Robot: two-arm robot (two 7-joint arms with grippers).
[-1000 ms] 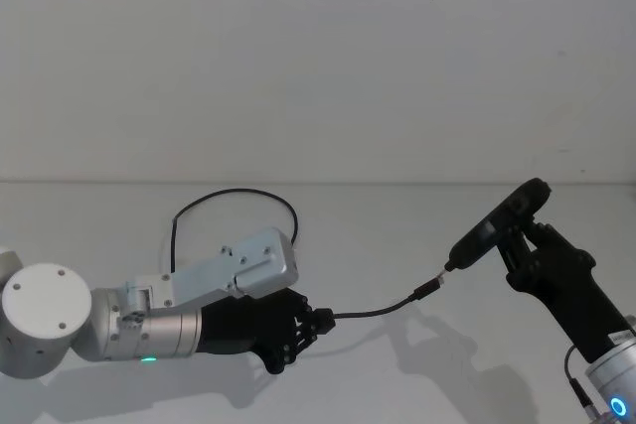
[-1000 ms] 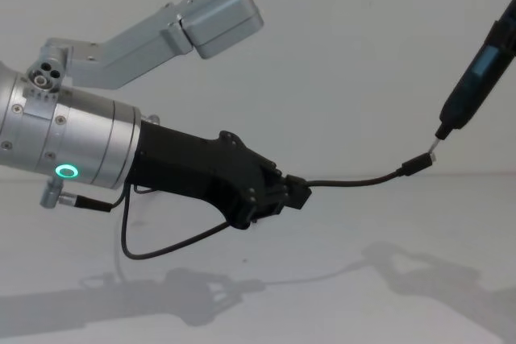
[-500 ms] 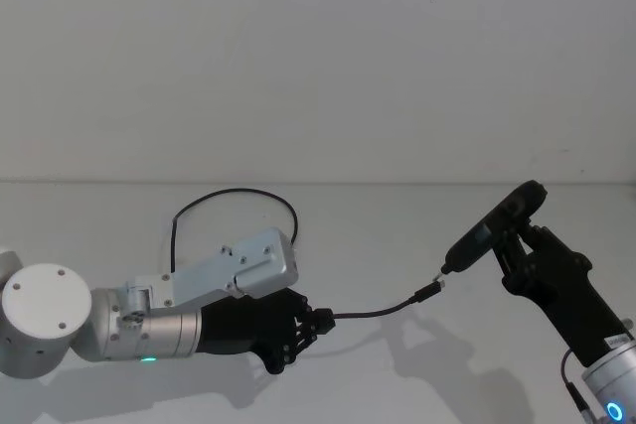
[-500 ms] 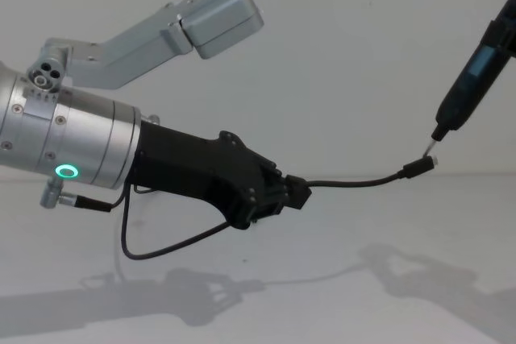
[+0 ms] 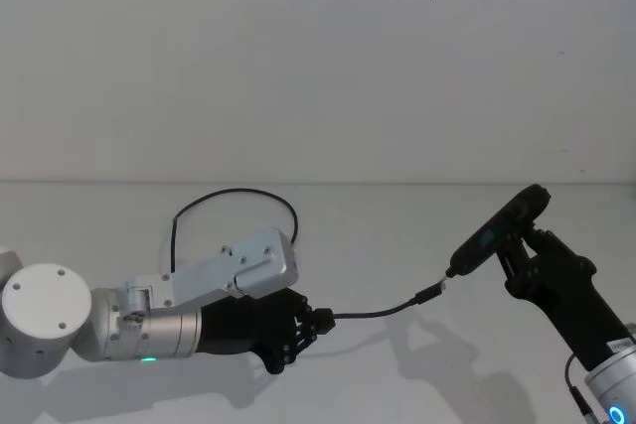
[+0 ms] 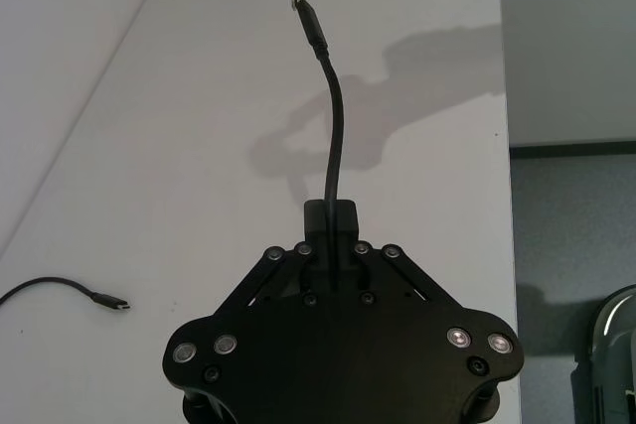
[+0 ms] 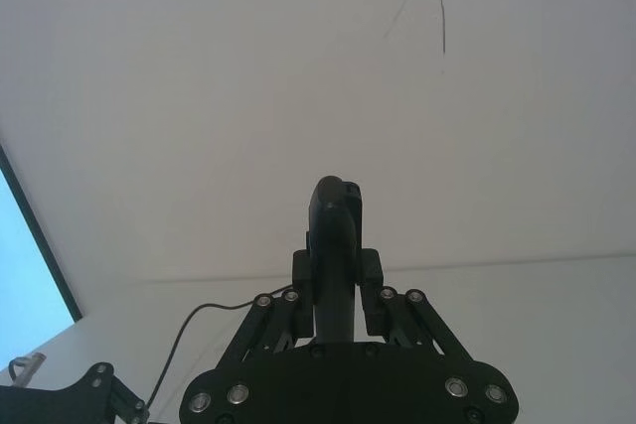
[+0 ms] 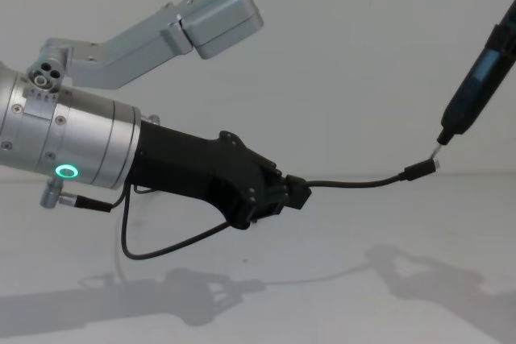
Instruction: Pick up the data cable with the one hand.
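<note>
While the left gripper (image 8: 294, 196) holds the data cable (image 8: 355, 180) clenched in its fingers, clear of the counter (image 5: 397, 215), its free plug sits at the tip of the slim tool (image 5: 492, 237) grasped by the right gripper (image 7: 338, 307). Risk (judged): contact there could drag the cable loose.

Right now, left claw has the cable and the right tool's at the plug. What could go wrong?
1. The cable sticks out unsupported from the left claw, so its plug may sag or swing away from the tool's tip.
2. The right claw pushing the tool on could bend the cable or slide it in the grip.
3. The slack loop behind may drag on the table.
</note>
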